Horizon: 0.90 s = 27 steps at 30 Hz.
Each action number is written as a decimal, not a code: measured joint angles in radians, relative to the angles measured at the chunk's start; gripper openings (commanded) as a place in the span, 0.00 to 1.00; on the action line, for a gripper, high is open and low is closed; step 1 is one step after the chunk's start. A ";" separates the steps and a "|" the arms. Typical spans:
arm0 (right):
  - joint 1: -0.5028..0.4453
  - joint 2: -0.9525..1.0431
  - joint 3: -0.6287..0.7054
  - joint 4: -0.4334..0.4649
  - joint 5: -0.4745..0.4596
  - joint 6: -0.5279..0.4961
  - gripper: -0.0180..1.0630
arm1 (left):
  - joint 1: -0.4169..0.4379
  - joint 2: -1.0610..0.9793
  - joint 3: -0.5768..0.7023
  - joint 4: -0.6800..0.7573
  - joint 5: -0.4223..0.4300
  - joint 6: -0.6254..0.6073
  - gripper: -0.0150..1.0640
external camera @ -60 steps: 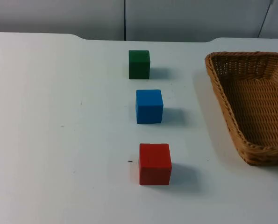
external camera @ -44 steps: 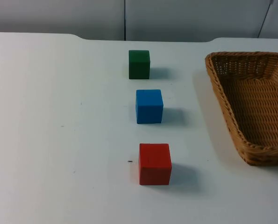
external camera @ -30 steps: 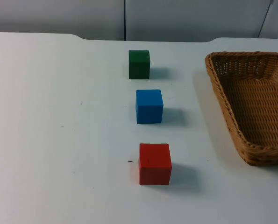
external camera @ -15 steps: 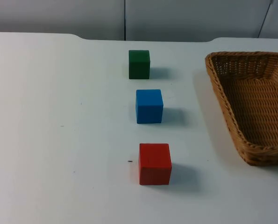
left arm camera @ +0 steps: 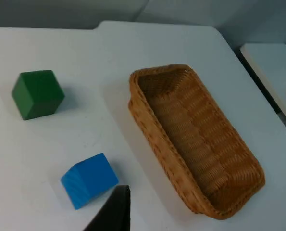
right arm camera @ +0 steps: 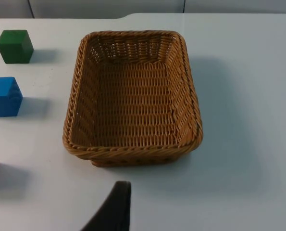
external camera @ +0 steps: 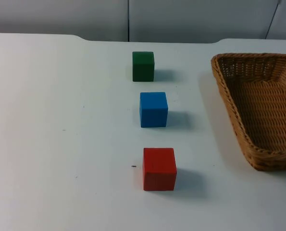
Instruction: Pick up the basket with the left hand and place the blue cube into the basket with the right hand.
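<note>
Wicker basket (external camera: 258,108) sits empty on white worktop (external camera: 61,144), to the right of the blue cube (external camera: 154,109). Green cube (external camera: 143,66) behind blue cube, red cube (external camera: 159,169) in front, all apart. Gripper states: cannot tell; only one black fingertip (left arm camera: 115,211) each

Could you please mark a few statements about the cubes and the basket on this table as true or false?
1. The blue cube sits between the green cube and the red cube in one row. True.
2. The basket already holds the blue cube. False: the basket is empty and the blue cube rests on the table.
3. The basket stands on the table, held by no gripper. True.
4. The red cube is stacked on the blue cube. False: each cube stands apart on the table.
5. The green cube is the one nearest the grey wall. True.
</note>
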 measured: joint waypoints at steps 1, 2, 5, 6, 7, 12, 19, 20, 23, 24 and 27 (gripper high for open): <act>0.000 0.000 0.000 0.000 0.000 0.000 0.98 | -0.027 0.033 -0.028 -0.001 -0.002 0.002 0.99; 0.000 0.000 0.000 0.000 0.000 0.000 0.98 | -0.027 0.033 -0.028 -0.001 -0.002 0.002 0.99; 0.000 0.000 0.000 0.000 0.000 0.000 0.98 | -0.100 0.131 -0.112 -0.001 -0.010 -0.002 0.99; 0.000 0.000 0.000 0.000 0.000 0.000 0.98 | -0.100 0.131 -0.112 -0.001 -0.010 -0.002 0.99; 0.000 0.000 0.000 0.000 0.000 0.000 0.98 | -0.139 0.179 -0.159 -0.001 -0.019 -0.004 0.99; 0.000 0.000 0.000 0.000 0.000 0.000 0.98 | -0.230 0.322 -0.284 0.041 -0.054 -0.066 0.99; 0.000 0.000 0.000 0.000 0.000 0.000 0.98 | -0.338 0.542 -0.481 0.166 -0.061 -0.222 0.99; 0.000 0.000 0.000 0.000 0.000 0.000 0.98 | -0.352 0.571 -0.504 0.189 -0.063 -0.251 0.99; 0.000 0.000 0.000 0.000 0.000 0.000 0.98 | -0.377 0.636 -0.553 0.227 -0.064 -0.293 0.99; 0.000 0.000 0.000 0.000 0.000 0.000 0.98 | -0.390 0.668 -0.578 0.242 -0.064 -0.323 0.99; 0.000 0.000 0.000 0.000 0.000 0.000 0.98 | -0.424 0.752 -0.647 0.273 -0.060 -0.379 0.99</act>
